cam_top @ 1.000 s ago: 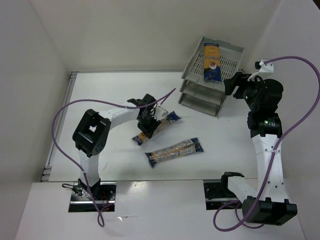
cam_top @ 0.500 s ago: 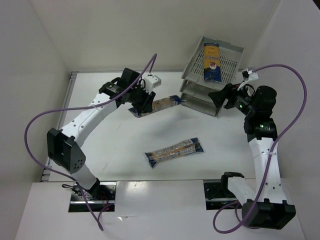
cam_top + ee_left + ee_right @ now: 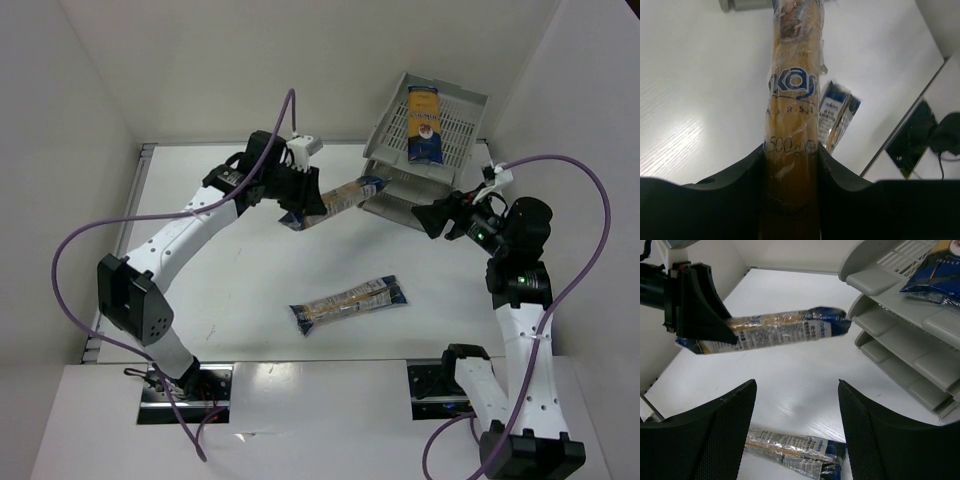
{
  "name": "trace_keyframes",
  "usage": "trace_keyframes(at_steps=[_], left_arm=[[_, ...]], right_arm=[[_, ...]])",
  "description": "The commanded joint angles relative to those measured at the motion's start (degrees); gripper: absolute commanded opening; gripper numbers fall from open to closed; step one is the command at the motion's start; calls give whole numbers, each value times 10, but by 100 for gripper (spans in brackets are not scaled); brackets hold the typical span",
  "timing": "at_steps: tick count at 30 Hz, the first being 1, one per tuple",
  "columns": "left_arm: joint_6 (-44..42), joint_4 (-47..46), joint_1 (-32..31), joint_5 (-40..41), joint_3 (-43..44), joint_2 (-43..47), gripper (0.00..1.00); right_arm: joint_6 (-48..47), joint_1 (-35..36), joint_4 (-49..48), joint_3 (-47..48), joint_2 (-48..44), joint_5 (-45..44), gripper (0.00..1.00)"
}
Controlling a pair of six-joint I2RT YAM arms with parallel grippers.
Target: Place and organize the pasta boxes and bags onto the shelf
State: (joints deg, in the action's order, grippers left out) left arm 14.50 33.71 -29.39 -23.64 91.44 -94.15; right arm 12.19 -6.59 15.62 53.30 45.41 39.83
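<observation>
- My left pincer (image 3: 790, 159) clenched on crinkly clear spaghetti packet (image 3: 792, 90); label print legible only here.
- Right wrist view: its blue end near slotted grey shelf (image 3: 900, 340), possibly touching.
- My right pincer (image 3: 796, 385) released.
- Overhead and right wrist views: second packet (image 3: 424, 125) on top tier, third packet (image 3: 348, 303) on table (image 3: 250, 290).

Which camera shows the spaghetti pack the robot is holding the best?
The right wrist camera: most of the held packet shows side-on, its blue end close to the grey shelf. The top camera shows it small. The left wrist camera sees only its label, close up, between the left gripper's fingers.
</observation>
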Motion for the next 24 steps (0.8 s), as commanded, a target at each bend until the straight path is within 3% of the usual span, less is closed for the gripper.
trace_keyframes(at_steps=[1,5,11,24], left_arm=[[84,-130,-5,21,43,-3,0],[97,-142,-23,46,43,-32,0],[167,-214,-44,13,66,-87,0],[265,-269,-45,-40,151,-162,0]], right_arm=[[4,0,-27,-11,-26,-5,71],[-9,0,-33,-11,-47,-25,71],[-21,0,-61,1,-52,-41,71],[-57,0,-67,2,-47,-41,71]])
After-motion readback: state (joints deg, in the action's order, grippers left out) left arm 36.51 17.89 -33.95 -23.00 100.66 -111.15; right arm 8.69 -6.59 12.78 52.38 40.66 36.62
